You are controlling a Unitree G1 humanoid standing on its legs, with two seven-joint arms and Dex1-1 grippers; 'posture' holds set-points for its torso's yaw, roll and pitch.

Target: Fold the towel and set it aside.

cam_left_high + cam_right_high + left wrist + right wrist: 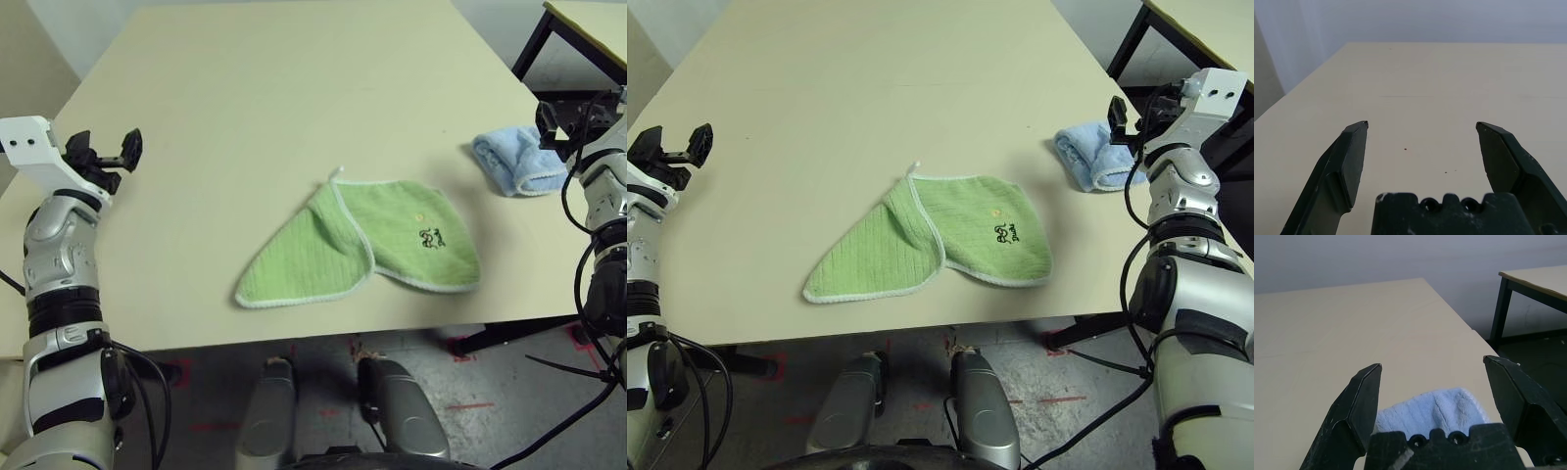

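The light green ribbed towel [362, 245] lies near the table's front edge, partly folded, with one flap lapped over the other. Its white trim, small white loop [338, 174] and black embroidered mark [432, 237] face up. My left gripper [106, 155] hovers open at the table's left side, far from the towel, with nothing between its fingers [1354, 156]. My right gripper [1125, 124] is open at the right edge, just above the light blue cloth, holding nothing.
A light blue bunched cloth [514, 162] sits at the table's right edge, seen under my right fingers [1437, 411]. The cream table [265, 88] stretches bare behind the towel. A second table with black legs [1528, 293] stands off to the right.
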